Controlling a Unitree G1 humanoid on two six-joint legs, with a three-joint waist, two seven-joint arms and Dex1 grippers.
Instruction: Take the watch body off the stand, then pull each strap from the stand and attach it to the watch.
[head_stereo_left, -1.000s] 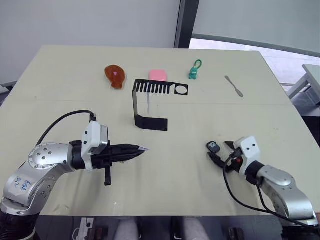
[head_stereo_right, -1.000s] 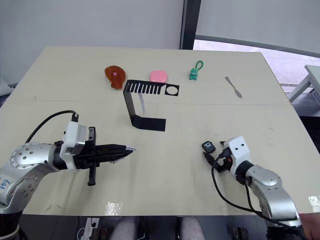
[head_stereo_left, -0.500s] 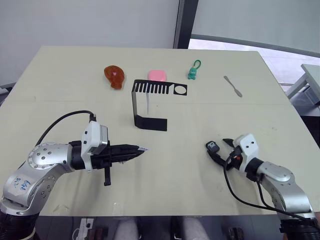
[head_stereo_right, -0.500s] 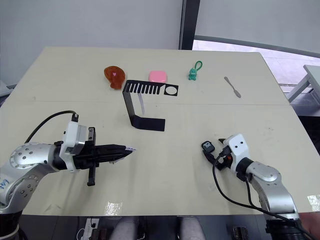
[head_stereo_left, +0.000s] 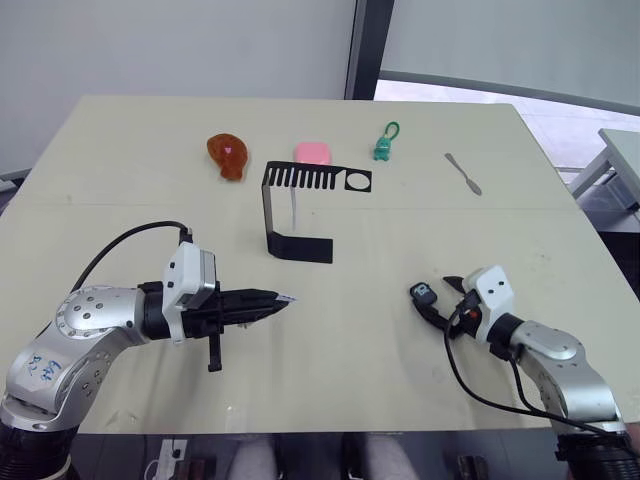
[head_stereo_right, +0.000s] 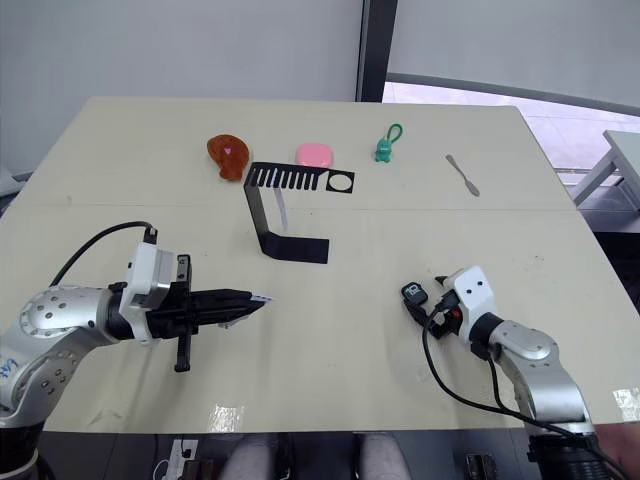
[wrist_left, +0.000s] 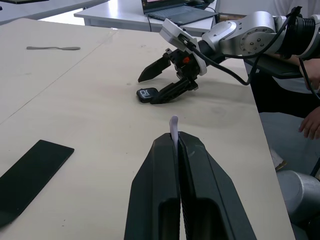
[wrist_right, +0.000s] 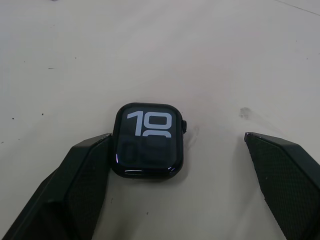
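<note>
Left gripper (head_stereo_left: 283, 299) hovers low over the worktop (head_stereo_left: 340, 350), jaws shut on a pale strap (wrist_left: 173, 126). Right gripper (wrist_right: 180, 165) sits with jaws wide open, one finger touching the watch (wrist_right: 148, 140), which lies flat, off the stand (head_stereo_left: 300, 205). Joining step, I'd say: the watch needs gripping, then the strap aligned with it. Screen reads "10".
</note>
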